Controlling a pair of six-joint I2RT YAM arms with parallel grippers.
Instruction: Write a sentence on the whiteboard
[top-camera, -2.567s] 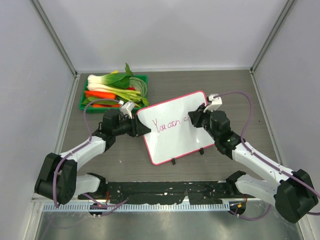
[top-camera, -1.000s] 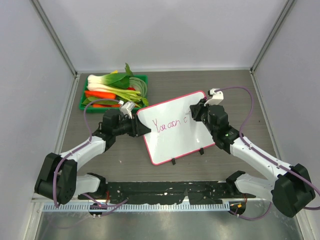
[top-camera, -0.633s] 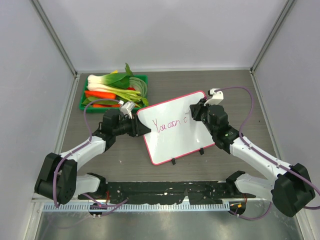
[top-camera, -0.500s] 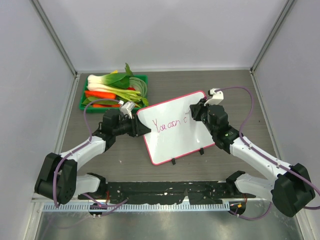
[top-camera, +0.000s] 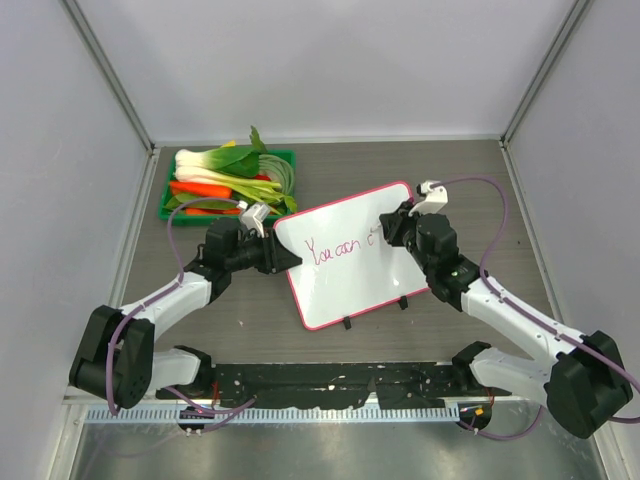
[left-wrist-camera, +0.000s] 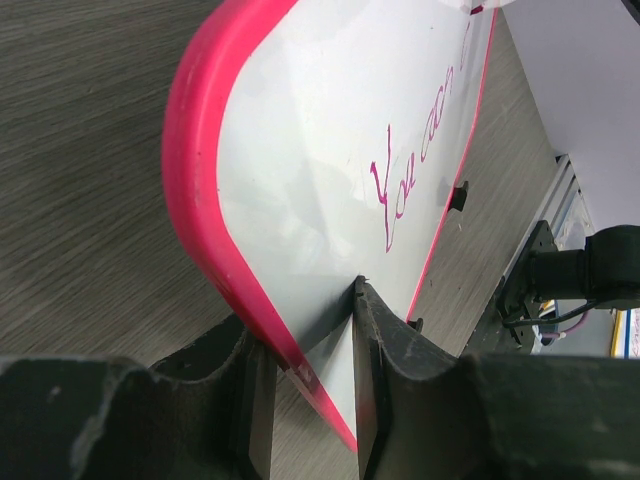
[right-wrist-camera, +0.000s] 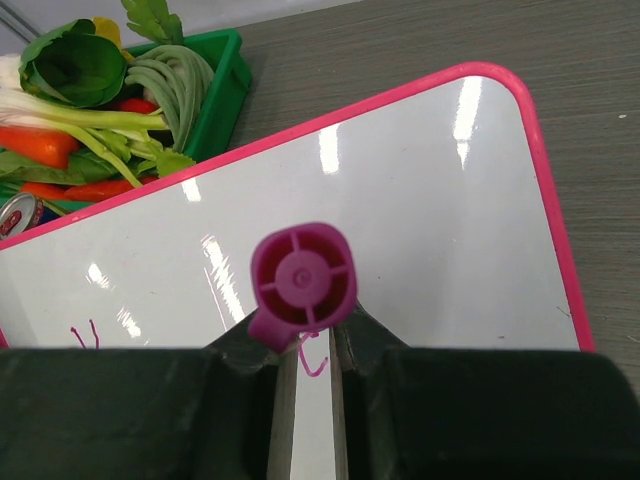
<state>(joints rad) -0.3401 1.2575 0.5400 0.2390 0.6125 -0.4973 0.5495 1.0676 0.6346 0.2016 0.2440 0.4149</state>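
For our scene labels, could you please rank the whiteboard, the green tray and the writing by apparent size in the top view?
Largest to smallest:
1. whiteboard
2. tray
3. writing

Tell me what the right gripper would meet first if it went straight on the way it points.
The whiteboard. The right gripper points at its white face, shut on a purple marker, so the marker tip probably presses there first; the tip is hidden.

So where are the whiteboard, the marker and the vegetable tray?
whiteboard (top-camera: 350, 285), top view, bare white face.
marker (right-wrist-camera: 303, 277), right wrist view, purple end cap.
green tray (right-wrist-camera: 225, 90), right wrist view, side wall.
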